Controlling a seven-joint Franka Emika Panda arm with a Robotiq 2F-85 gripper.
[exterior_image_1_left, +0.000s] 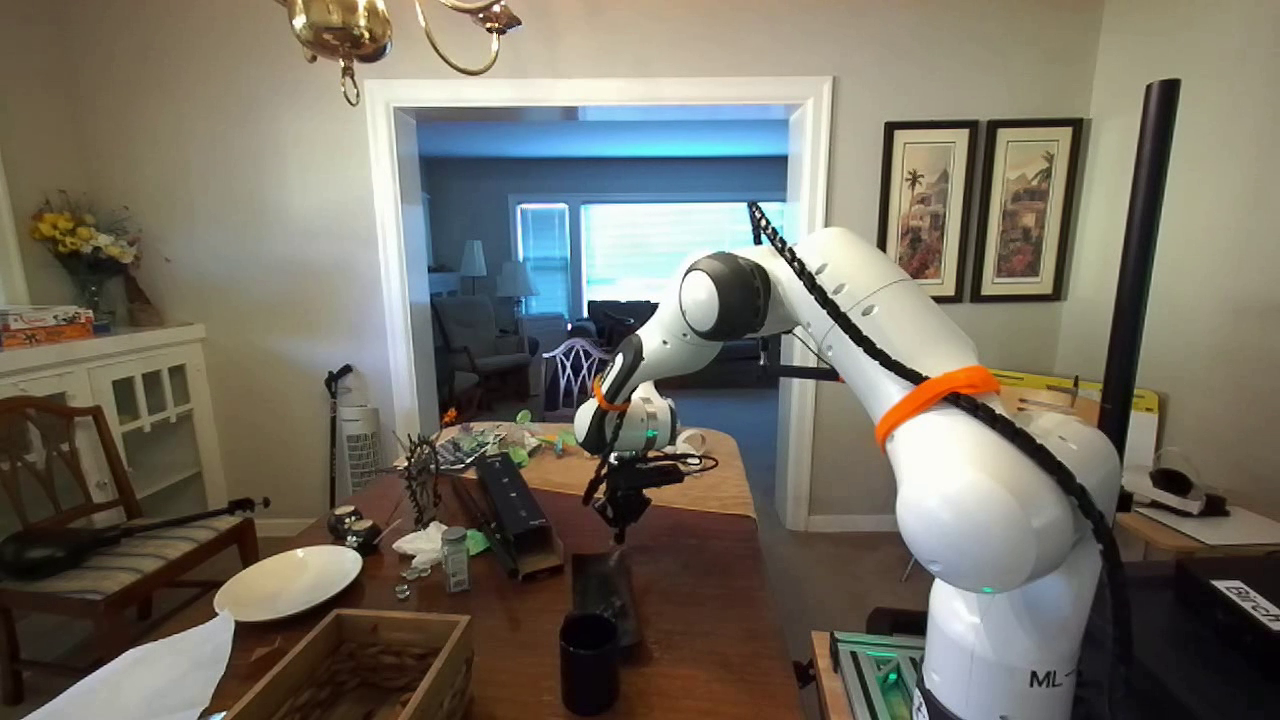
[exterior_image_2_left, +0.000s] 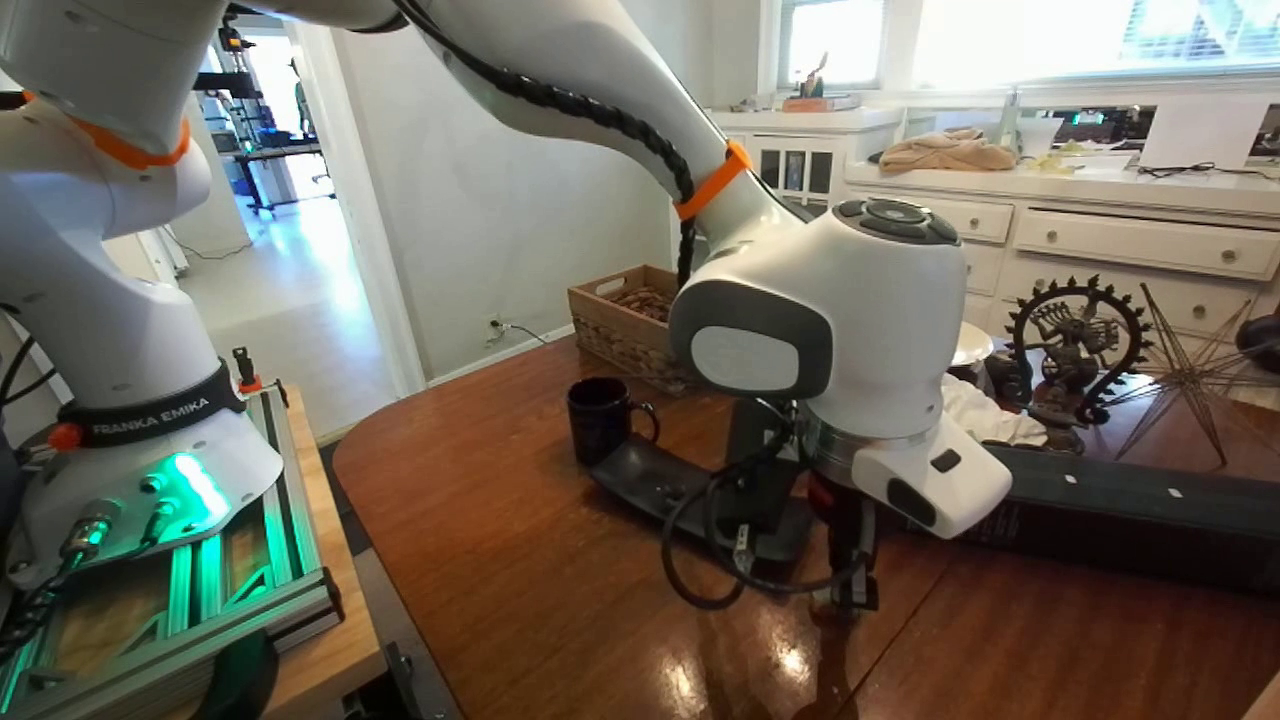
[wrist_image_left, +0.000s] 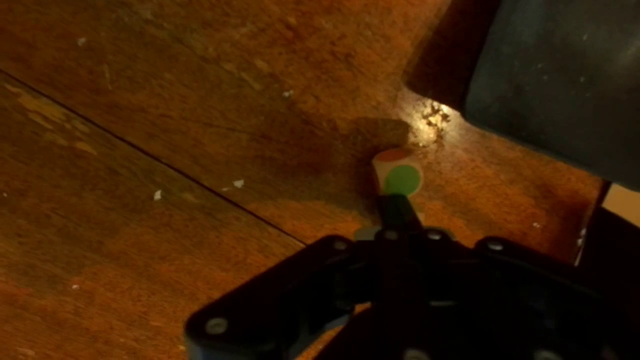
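The gripper (exterior_image_2_left: 846, 596) hangs near a black dish (exterior_image_2_left: 640, 478), a dotted block (wrist_image_left: 399, 172) at its tips. From here I can't tell if they grip it

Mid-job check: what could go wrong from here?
The dotted block could slip, if the tool grips it at all, which I can't tell. The black tray lies close; a swing might bump it and jostle the black mug beside it. The cable loop hanging beside the tool could snag the tray.
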